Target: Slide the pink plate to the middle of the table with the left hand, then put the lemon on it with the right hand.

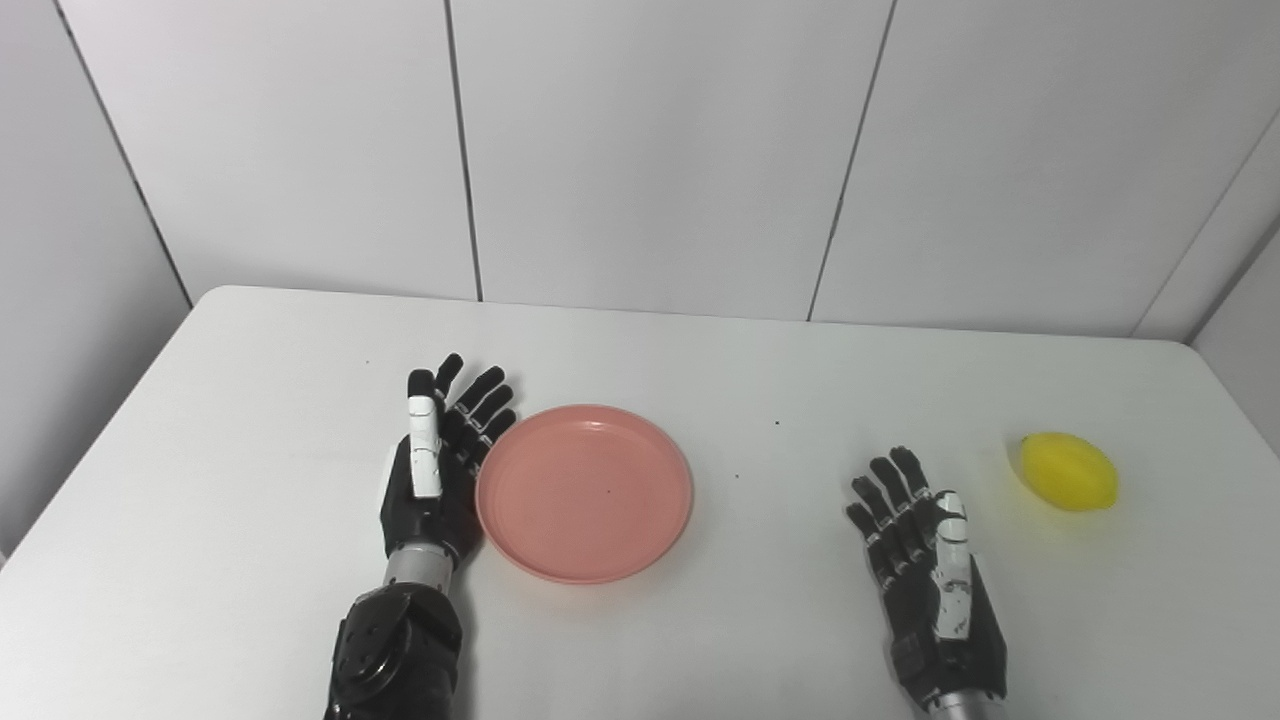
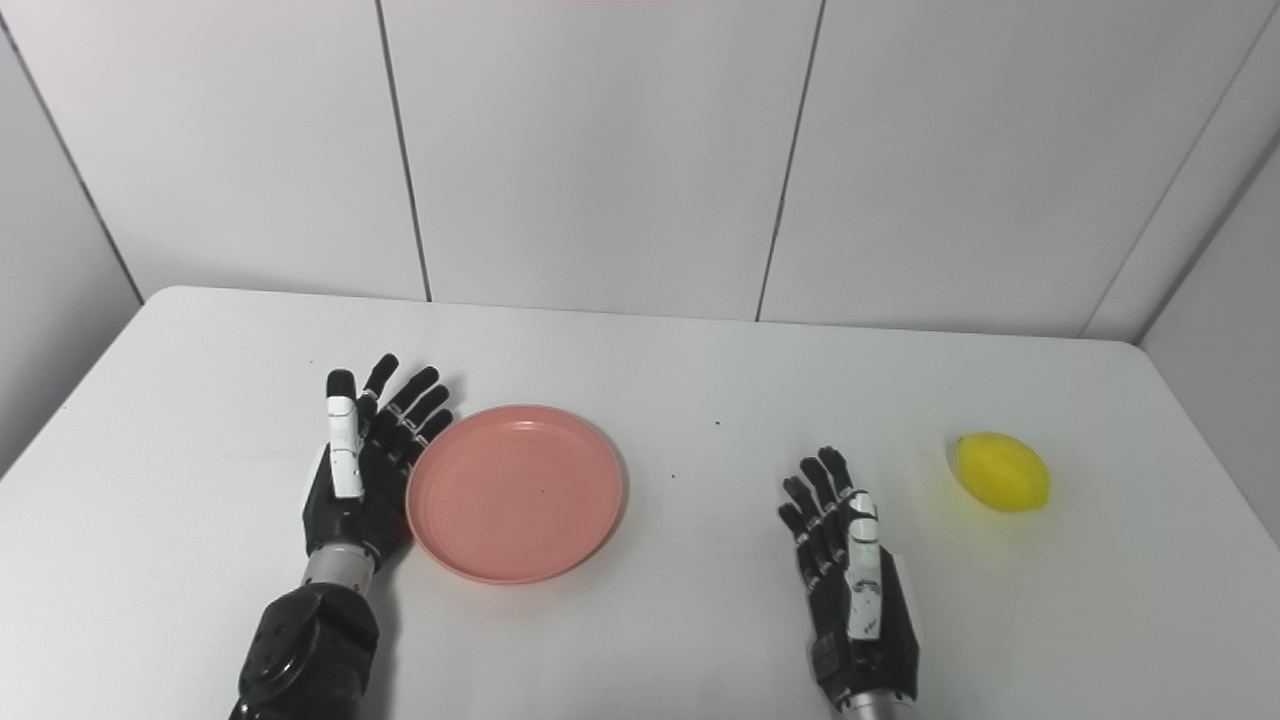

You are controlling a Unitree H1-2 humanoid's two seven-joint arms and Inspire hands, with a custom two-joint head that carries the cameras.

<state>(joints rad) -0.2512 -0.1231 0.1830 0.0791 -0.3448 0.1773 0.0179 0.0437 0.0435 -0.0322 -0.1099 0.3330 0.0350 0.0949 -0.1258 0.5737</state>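
Observation:
A round pink plate [image 1: 585, 492] lies flat on the white table [image 1: 250, 420], a little left of the middle. My left hand [image 1: 437, 465] stands on edge against the plate's left rim, fingers straight and spread, open and holding nothing. A yellow lemon [image 1: 1068, 471] rests on the table at the far right. My right hand [image 1: 925, 560] lies near the front edge, left of the lemon and apart from it, open with its fingers stretched forward.
White wall panels [image 1: 650, 150] rise behind the table's back edge. The table's right edge runs close to the lemon. A few small dark specks [image 1: 778, 423] mark the tabletop between the plate and the right hand.

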